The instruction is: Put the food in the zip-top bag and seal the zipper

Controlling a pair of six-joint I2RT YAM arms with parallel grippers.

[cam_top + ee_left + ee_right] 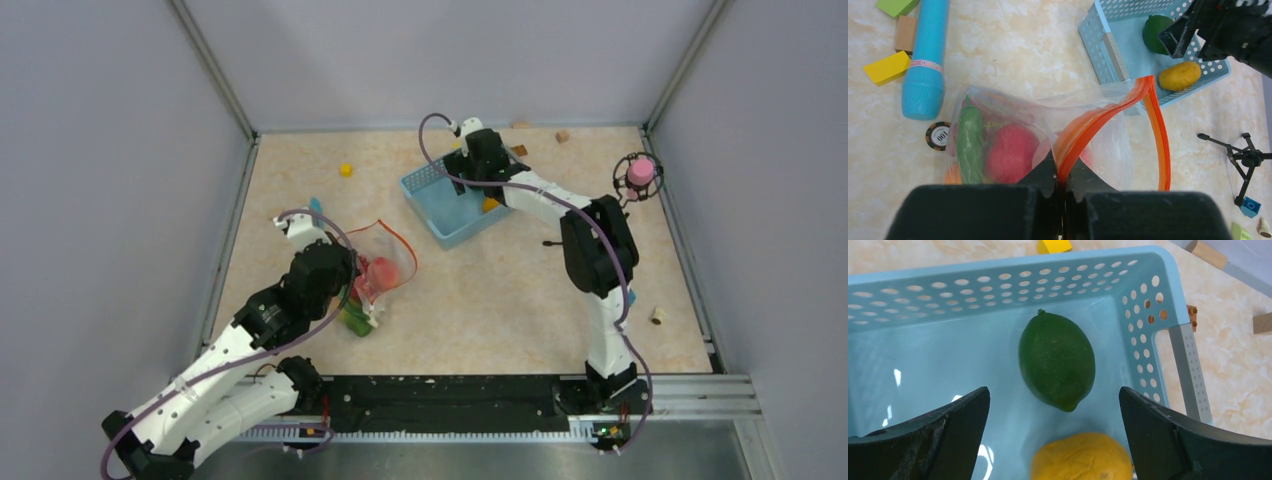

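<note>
Left gripper (1063, 176): I am reading it as clenched, its two fingers pinching the orange zipper strip (1098, 116) at the near end of the bag's mouth.
Bag (1073, 106): I am seeing it held up over the table (500, 300) at the left, close to the left arm. Its mouth is gaping, with the strip splitting into two bands that are arching apart.
Bag contents: I am making out a red tomato (1010, 152) and a long green chili (969, 145) lying side by side behind the clear plastic. Something orange is showing at the lower corner, too hidden to name.
Right gripper (1053, 392): I am finding it released, jaws spread wide, hanging inside the basket (998, 285) above the green fruit (1057, 365) and gripping nothing.
Basket contents: the green fruit and a yellow mango (1083, 457) are lying close together. I cannot tell whether they are touching.
Basket position: I am placing it near the bag, just beyond its mouth.
Surroundings: a blue stick (925, 60) and a round chip (939, 136) are lying just beside the bag.
</note>
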